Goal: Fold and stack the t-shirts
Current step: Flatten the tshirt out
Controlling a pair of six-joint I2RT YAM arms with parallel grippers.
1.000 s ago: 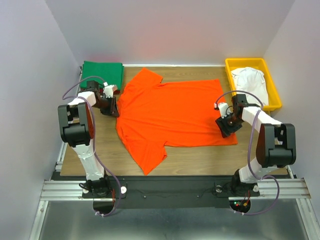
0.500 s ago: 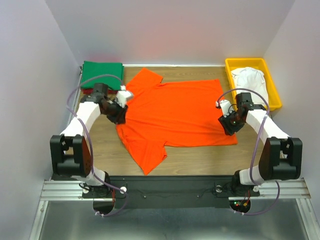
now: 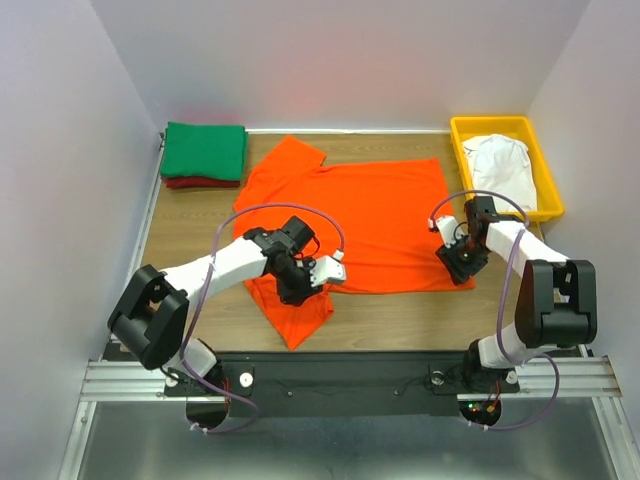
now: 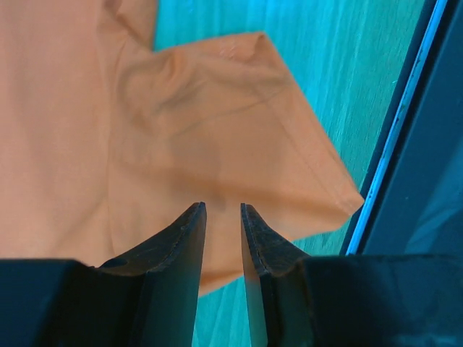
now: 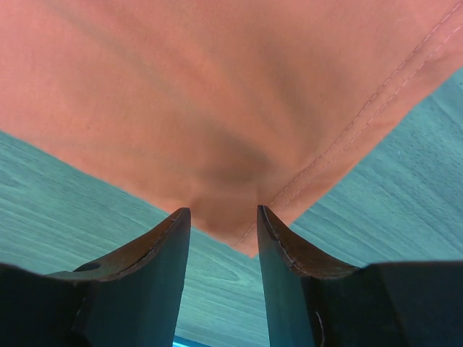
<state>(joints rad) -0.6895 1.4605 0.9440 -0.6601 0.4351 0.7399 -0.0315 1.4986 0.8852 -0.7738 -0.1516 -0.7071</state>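
The orange shirt (image 3: 370, 215) is one plain bright colour, with no print or pattern. To its left, a plain green shirt (image 3: 205, 150) lies on a dark red shirt (image 3: 200, 183). To its right, a white shirt (image 3: 500, 160) lies in a yellow tray (image 3: 490, 122). The table (image 3: 190, 235) under it is brown with wood grain. The arms (image 3: 232, 262) at its edges are white and black. The walls (image 3: 350, 60) behind it are pale grey.
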